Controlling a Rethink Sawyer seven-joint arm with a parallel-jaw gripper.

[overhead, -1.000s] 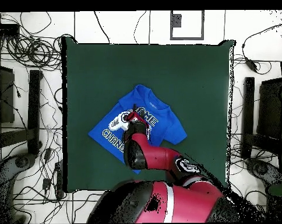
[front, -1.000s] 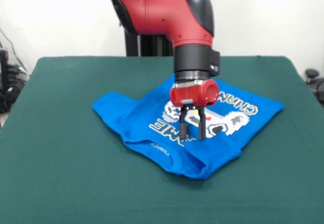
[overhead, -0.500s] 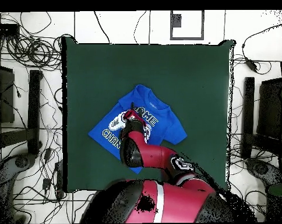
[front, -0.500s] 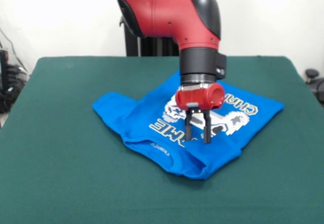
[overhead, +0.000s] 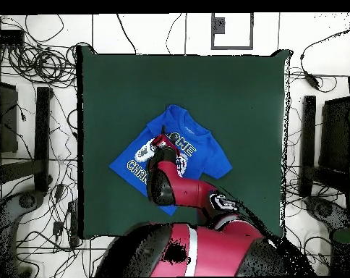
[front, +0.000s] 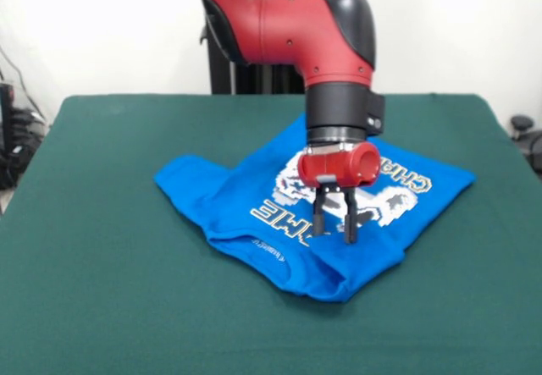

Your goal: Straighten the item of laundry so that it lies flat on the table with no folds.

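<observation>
The item of laundry (front: 222,195) is a bright blue T-shirt lying crumpled in the middle of the dark green table (front: 102,290). Its white print faces up, its near sleeve is folded in, and one sleeve sticks out to the left. My gripper (front: 332,236) points down at a slant over the print's near edge, open, with nothing between its fingers. I cannot tell whether the tips touch the cloth. From overhead, the arm covers part of the shirt (overhead: 204,158), and the gripper (overhead: 162,137) sits over the print.
Green table (overhead: 228,87) surface surrounds the shirt on all sides, widest on the overhead view's upper and right parts. Cables (overhead: 40,65) and dark equipment (overhead: 322,145) lie on the floor beyond the table's edges.
The arm has shifted a little to the right in the front view, carrying the gripper along the print. Its fingers stay apart. The shirt has not moved.
</observation>
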